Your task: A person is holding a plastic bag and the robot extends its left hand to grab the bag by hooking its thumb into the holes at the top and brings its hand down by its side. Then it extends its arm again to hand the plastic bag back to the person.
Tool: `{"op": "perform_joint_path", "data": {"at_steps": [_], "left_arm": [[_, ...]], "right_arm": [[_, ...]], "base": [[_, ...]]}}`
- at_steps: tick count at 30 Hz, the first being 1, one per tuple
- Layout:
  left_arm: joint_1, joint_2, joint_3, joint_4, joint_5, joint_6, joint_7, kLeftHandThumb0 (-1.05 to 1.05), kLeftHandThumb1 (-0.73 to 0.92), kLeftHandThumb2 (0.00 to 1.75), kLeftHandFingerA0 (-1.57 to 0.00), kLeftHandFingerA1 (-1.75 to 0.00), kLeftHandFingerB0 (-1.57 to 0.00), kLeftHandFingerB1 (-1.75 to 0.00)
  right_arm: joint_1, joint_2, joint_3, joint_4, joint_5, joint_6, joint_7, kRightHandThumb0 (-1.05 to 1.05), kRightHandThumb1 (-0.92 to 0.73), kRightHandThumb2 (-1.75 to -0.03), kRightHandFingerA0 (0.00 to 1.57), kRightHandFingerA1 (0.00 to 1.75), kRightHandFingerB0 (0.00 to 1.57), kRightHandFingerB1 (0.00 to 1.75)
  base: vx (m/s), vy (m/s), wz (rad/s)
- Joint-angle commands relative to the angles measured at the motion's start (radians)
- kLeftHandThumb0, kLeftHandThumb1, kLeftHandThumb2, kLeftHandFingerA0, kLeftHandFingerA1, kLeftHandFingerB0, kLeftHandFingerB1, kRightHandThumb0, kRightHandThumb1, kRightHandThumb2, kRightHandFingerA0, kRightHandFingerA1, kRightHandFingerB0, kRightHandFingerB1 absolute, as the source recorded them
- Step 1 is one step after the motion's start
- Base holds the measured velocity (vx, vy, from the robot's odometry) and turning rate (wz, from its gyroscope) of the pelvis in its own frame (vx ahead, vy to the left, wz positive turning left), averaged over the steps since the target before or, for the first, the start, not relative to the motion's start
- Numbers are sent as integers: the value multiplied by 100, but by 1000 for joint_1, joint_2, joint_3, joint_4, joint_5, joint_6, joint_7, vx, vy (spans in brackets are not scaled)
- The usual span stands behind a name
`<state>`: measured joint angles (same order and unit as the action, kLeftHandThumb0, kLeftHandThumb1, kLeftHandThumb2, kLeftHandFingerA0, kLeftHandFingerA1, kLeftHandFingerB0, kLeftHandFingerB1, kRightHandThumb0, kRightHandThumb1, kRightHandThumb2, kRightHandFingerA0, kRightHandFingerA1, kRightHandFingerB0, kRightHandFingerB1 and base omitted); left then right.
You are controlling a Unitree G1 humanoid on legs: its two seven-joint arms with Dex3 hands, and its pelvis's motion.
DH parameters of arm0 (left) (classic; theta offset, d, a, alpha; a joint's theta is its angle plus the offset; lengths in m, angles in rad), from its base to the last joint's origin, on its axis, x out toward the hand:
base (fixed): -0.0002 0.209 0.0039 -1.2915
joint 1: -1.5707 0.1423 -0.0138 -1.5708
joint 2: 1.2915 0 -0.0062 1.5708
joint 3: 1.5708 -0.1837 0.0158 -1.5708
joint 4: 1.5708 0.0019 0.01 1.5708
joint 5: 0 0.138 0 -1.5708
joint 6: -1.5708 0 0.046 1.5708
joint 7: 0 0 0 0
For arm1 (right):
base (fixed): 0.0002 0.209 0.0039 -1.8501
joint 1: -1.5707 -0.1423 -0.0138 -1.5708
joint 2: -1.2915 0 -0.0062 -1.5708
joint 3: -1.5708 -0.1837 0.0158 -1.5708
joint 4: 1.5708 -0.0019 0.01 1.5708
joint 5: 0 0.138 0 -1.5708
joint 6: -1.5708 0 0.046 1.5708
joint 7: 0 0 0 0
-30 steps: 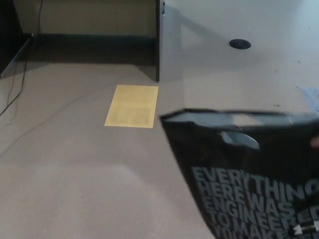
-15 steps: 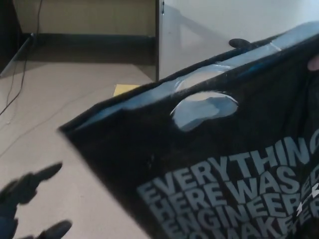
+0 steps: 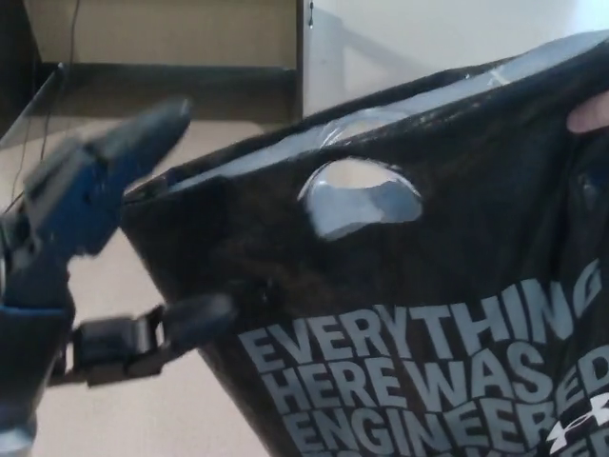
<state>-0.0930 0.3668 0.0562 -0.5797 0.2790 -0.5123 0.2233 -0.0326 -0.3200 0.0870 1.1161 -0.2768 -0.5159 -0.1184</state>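
At the left of the frame the robot's left hand [image 3: 90,257] is raised, its fingers [image 3: 143,138] spread wide and holding nothing, the thumb [image 3: 186,319] just touching the black plastic bag [image 3: 419,324]. The bag fills the centre and right, its top edge slanting from lower left to upper right, handle hole [image 3: 362,197] facing the camera. A person's fingertip [image 3: 590,114] pinches its upper right corner.

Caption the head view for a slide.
Robot's open left hand reaches toward the black printed plastic bag with its oval handle hole, held up by a person's fingers.
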Motion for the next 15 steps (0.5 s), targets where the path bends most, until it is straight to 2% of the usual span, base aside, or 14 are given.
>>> {"op": "perform_joint_path", "data": {"at_steps": [1, 2, 3, 4, 5, 6, 7, 8, 9, 11, 12, 15], "left_arm": [[-149, -15, 29, -186, -75, 247, -96, -55, 56, 59, -33, -36, -10, -18], [-159, -18, 27, -205, -94, 276, -108, -55, 55, 59, -36, -37, -9, -19], [-168, -22, 24, -215, -100, 296, -113, -61, 45, 79, -42, -53, -5, -22], [-179, -26, 21, -227, -108, 316, -118, -64, 45, 78, -36, -49, -6, -21], [-186, -28, 19, -236, -110, 330, -125, -62, 45, 77, -40, -50, -6, -22], [-190, -30, 18, -240, -109, 339, -129, -62, 45, 77, -40, -50, -6, -22], [-206, -34, 10, -236, -100, 339, -132, -56, 53, 58, -33, -34, -8, -19], [-243, -41, -18, -233, -101, 357, -147, -61, 44, 75, -35, -47, -8, -23], [-264, -48, -35, -231, -91, 371, -155, -56, 53, 58, -31, -33, -10, -20], [-280, -61, -55, -235, -58, 394, -166, -56, 53, 58, -27, -32, -10, -20], [-284, -62, -60, -235, -48, 399, -174, -33, 32, 89, 0, -47, 0, -50], [-300, -60, -81, -215, -9, 409, -201, -32, 32, 89, 0, -48, 0, -49]], "right_arm": [[31, -32, 2, 4, -5, -5, -11, -33, -59, -72, 59, 53, 42, 45], [36, -33, 1, 6, -3, -10, -8, -33, -59, -73, 59, 54, 42, 46], [36, -32, 1, 8, -2, -10, -8, -33, -59, -73, 59, 53, 42, 46], [37, -34, 2, 10, -2, -10, -7, -25, -68, -60, 63, 46, 46, 39], [39, -34, 3, 9, -4, -11, -8, -33, -59, -73, 58, 53, 43, 46], [41, -34, 5, 9, -6, -11, -10, -33, -59, -73, 58, 53, 43, 46], [42, -33, 7, 8, -8, -13, -14, -25, -68, -60, 63, 46, 47, 39], [43, -31, 8, 8, -10, -10, -20, -33, -59, -73, 59, 53, 43, 46], [43, -30, 8, 8, -9, -8, -21, -34, -59, -73, 59, 53, 43, 47], [55, -30, 8, 6, -8, -9, -23, -34, -59, -74, 59, 54, 43, 47], [59, -29, 9, 7, -7, -14, -24, -33, -59, -73, 60, 55, 43, 47], [65, -24, 3, 9, 2, -17, -22, -35, -58, -75, 62, 57, 44, 48]], "base": [[0, 0, 0], [0, 0, 0], [0, 0, 0], [0, 0, 0], [0, 0, 0], [0, 0, 0], [0, 0, 0], [0, 0, 0], [0, 0, 0], [0, 0, 0], [0, 0, 0], [0, 0, 0]]}}
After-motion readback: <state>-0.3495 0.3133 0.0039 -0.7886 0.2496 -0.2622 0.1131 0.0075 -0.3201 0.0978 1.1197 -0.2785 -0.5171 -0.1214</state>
